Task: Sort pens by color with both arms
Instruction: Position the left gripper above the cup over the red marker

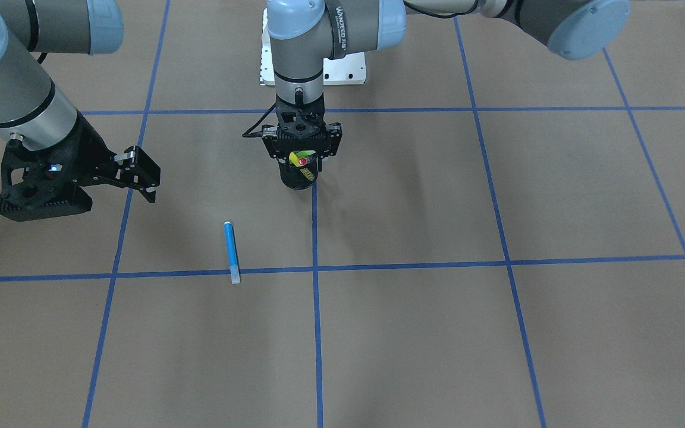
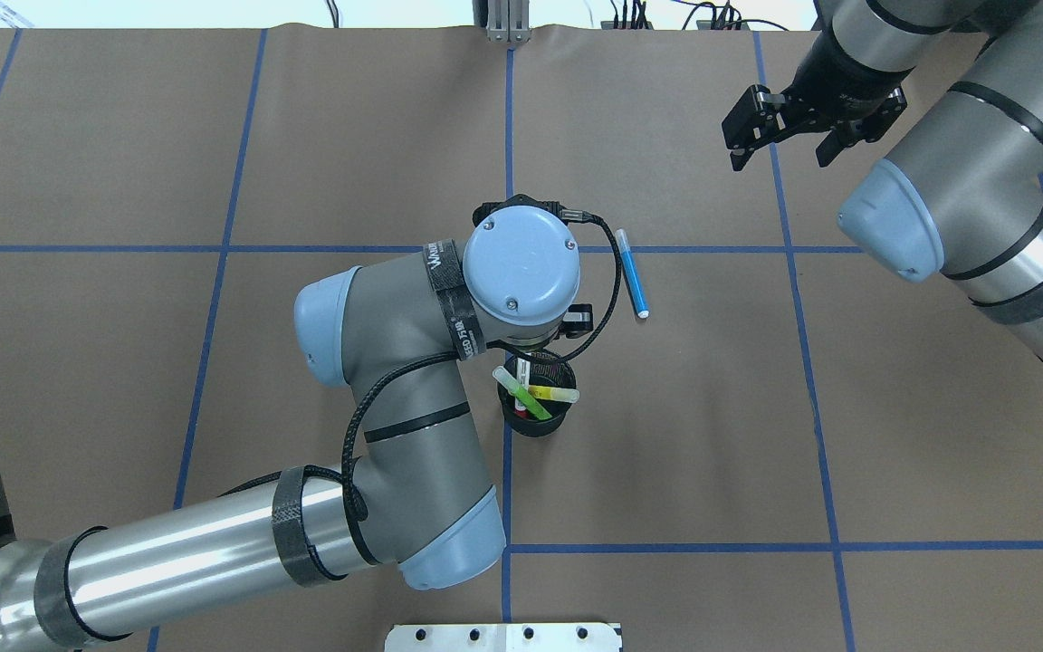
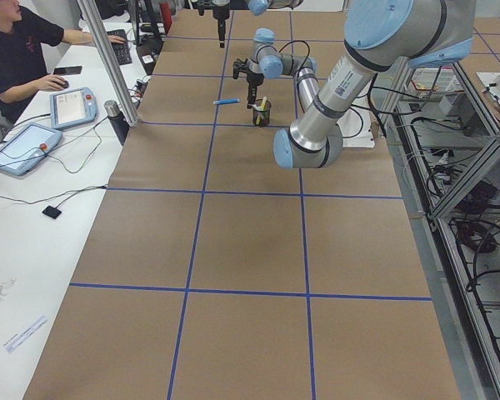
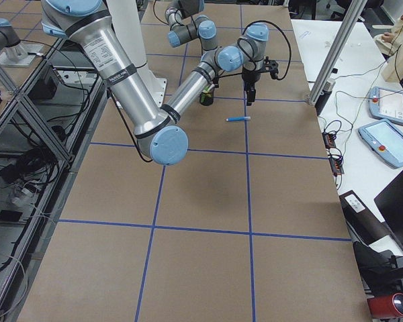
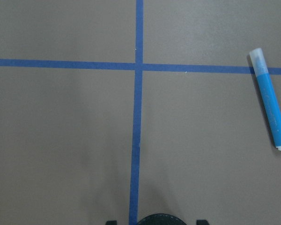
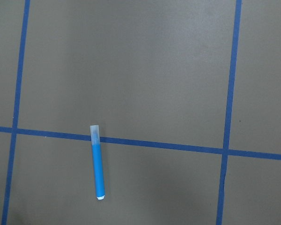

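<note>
Blue marker pen (image 1: 231, 249) lies flat near the middle of the surface (image 2: 123, 136), touching nothing, its clear cap end across a blue tape line (image 5: 61, 62). Light-green pen (image 2: 521, 395), yellow pen (image 2: 556, 395) and red-capped white pen (image 1: 303, 160) lean in the black mesh cup (image 2: 535, 426), near the blue one on its robot-edge side.

Left gripper (image 1: 302, 159) hangs directly over the cup, fingers only part open and holding nothing. Right gripper (image 2: 782, 149) hovers nearer the far edge, fingers wide, empty.

We judge the pens light, stiff and smooth. The round barrel may roll, so pinch the blue one across mid-barrel. Take the cup pens by their upper ends; the light cup may tip.
</note>
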